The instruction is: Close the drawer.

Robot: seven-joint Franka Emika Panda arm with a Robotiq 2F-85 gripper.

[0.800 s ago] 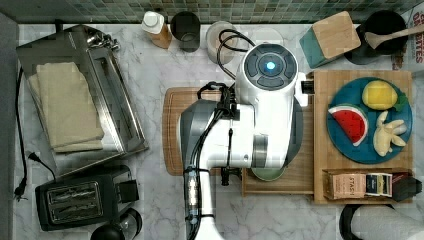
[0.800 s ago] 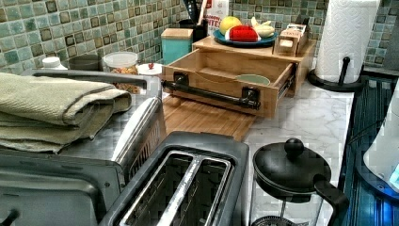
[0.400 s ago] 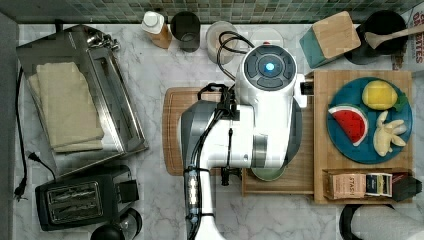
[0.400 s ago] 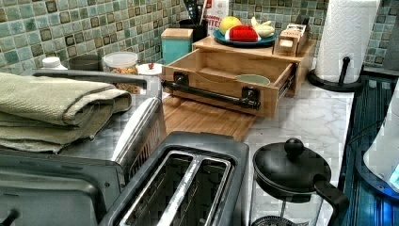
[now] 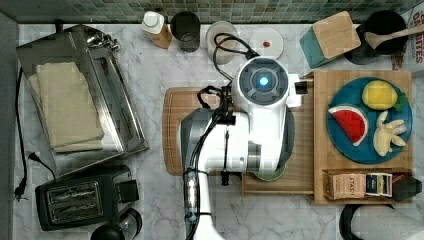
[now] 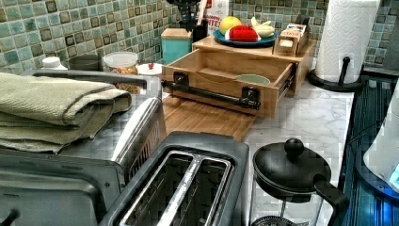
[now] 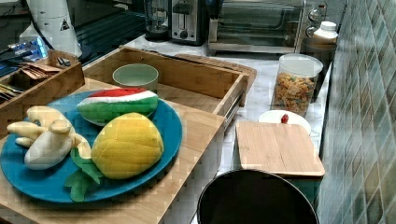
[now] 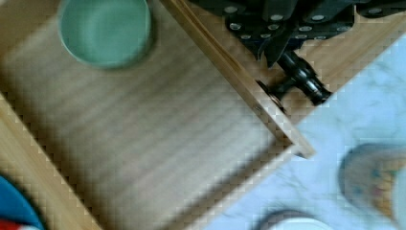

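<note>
The arm has come down a little since the earlier frames; the drawer sits where it was.

Drawer (image 6: pixel 226 77), a shallow light-wood tray with a long black bar handle (image 6: pixel 210 92) on its front, is pulled well out of the wooden box whose top carries the blue plate (image 7: pixel 161 140) of toy fruit. Its front edge overhangs the flat brown cutting board (image 6: pixel 202 120) lying on the marble counter (image 6: pixel 306 117). A pale green bowl (image 7: pixel 136 75) sits inside, near the corner toward the right view's left.

White robot arm (image 5: pixel 255 130) hangs over the drawer in the top view, covering most of it. In the wrist view the black gripper (image 8: pixel 280 36) is just above the handle's end, outside the drawer's front wall. Can't tell if the fingers are spread or closed, nor whether they touch the bar.

Progress: none of the closing is done. Whole push is left: contact the front or handle, then drive it back into the box until flush.
</note>
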